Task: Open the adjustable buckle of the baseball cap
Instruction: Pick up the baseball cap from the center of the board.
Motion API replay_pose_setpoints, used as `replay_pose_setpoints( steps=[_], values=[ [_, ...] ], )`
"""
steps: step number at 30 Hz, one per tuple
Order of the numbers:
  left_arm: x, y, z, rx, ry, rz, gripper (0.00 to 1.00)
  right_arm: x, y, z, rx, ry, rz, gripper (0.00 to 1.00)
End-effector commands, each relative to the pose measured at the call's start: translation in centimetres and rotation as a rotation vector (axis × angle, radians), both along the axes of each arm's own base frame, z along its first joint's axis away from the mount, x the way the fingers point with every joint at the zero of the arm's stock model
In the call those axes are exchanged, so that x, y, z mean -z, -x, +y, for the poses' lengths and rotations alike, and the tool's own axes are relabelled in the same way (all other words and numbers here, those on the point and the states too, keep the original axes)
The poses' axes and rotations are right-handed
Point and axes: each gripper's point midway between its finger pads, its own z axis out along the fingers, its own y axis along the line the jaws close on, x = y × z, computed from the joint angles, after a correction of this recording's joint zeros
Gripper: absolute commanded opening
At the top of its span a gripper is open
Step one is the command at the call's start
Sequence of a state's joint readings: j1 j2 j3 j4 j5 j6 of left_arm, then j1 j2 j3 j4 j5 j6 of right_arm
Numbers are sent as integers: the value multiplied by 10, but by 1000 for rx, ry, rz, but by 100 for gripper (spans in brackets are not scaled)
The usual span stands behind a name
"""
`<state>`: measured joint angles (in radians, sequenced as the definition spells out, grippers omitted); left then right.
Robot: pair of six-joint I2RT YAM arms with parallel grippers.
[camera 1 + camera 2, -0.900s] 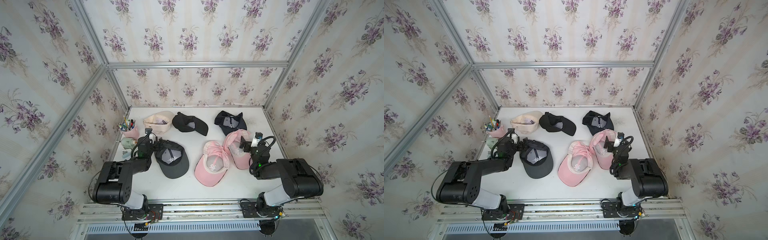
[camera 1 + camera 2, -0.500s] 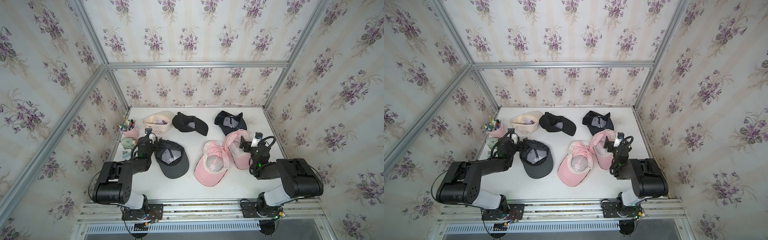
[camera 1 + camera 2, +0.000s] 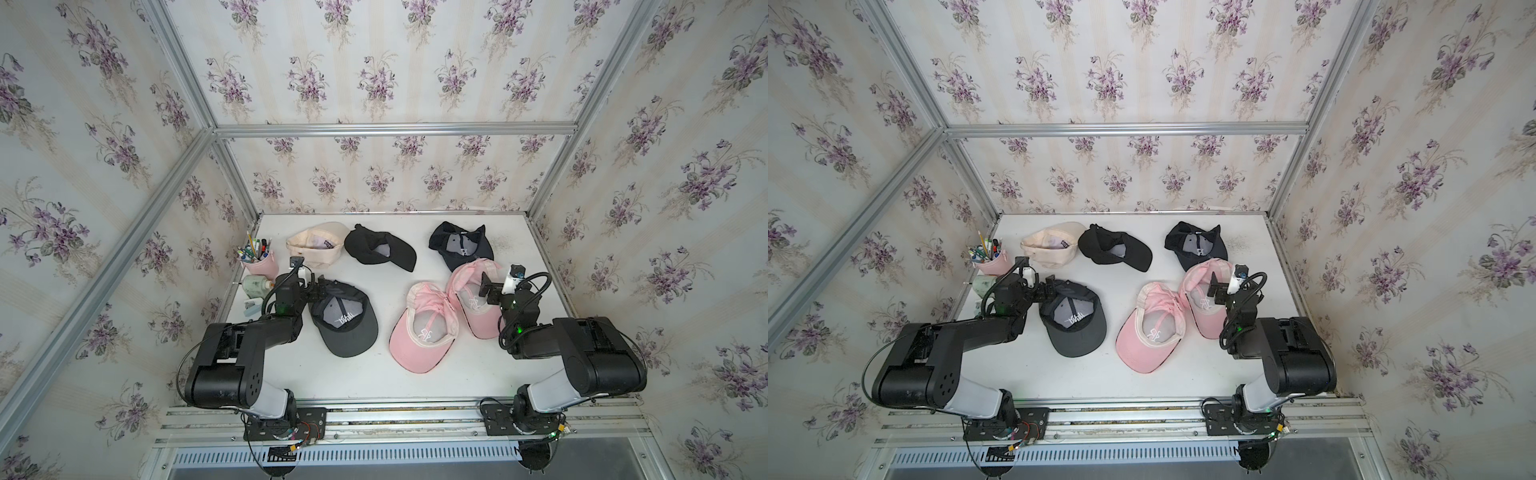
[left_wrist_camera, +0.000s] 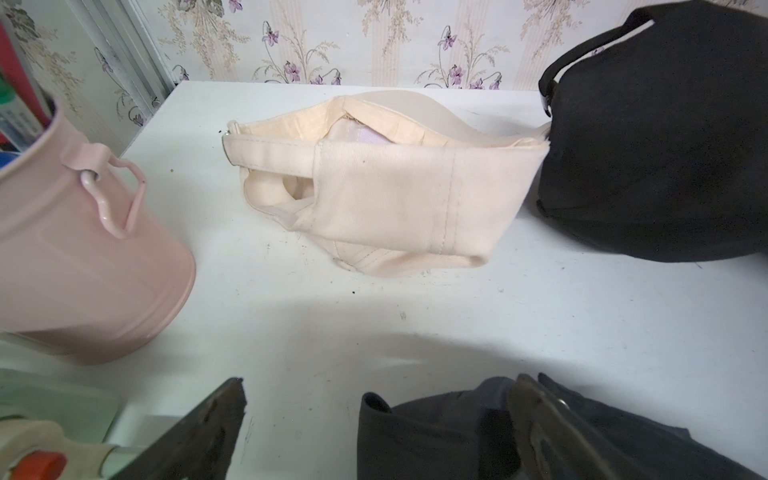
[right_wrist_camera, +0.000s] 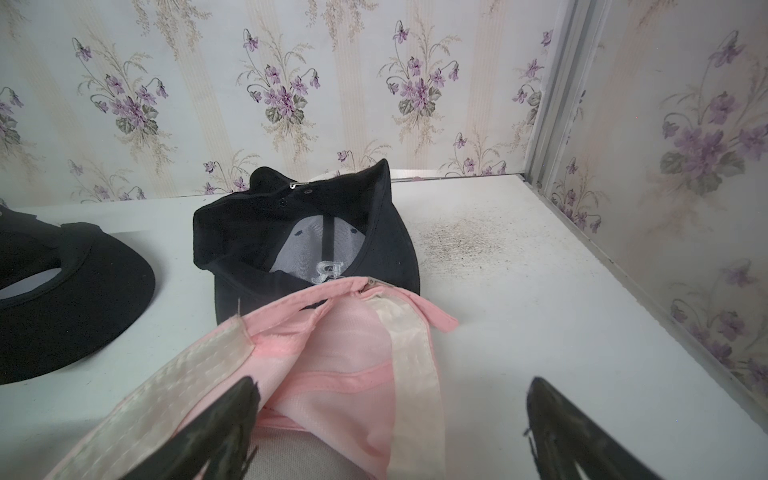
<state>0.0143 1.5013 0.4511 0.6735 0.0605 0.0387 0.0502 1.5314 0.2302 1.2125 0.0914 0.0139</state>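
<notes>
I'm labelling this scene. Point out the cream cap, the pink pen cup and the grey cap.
cream cap [image 4: 386, 199], left wrist view, on its side panel.
pink pen cup [image 3: 263, 269], in a top view, on its wall.
grey cap [image 3: 353, 343], in a top view, on its brim.

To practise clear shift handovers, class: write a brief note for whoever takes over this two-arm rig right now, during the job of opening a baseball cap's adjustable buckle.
The left end effector is open and holds nothing. It sits at the back rim of the upside-down dark grey fabric cap with white embroidery.
The right end effector is open and holds nothing. It is over the back opening of the pink fabric cap nearer the right arm, and the small silver metal buckle lies just beyond it.
Done: both arms are at a cap, with nothing gripped.
Left to do: take hold at a buckle and open it. Whether any buckle is already open cannot be told.
</notes>
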Motion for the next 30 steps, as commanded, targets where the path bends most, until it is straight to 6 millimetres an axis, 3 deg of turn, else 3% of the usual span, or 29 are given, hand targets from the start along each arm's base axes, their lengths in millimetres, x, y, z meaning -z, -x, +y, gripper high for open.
replay_pose_setpoints(
  steps=[1, 3, 6, 10, 15, 19, 22, 25, 28, 30],
  values=[
    [-21, -5, -1, 8, -8, -28, 100, -14, 4, -25, 156, -42, -39, 100],
    [-40, -5, 4, -18, -8, 2, 100, -23, 1, -20, 133, -21, -44, 100],
    [-70, -3, -8, 62, -35, 28, 100, -28, -10, -19, 144, -47, 75, 100],
    [-115, 9, -19, 110, -4, -11, 100, -52, -13, -11, 113, -86, 105, 99],
    [-158, 25, -66, 292, 7, 6, 100, -85, -14, 18, -51, -120, 173, 95],
    [-182, 42, -134, 530, -58, -2, 100, -106, -14, 37, -158, -134, 248, 92],
    [-184, 56, -184, 701, -95, 24, 99, -120, -11, 48, -212, -159, 282, 91],
    [-174, 68, -234, 866, -150, 60, 98, -130, -7, 56, -261, -181, 294, 91],
    [-150, 73, -277, 1004, -237, 98, 96, -134, -4, 63, -301, -192, 310, 91],
    [-121, 71, -301, 1075, -305, 151, 92, -135, -2, 67, -326, -193, 326, 91]
  ],
)
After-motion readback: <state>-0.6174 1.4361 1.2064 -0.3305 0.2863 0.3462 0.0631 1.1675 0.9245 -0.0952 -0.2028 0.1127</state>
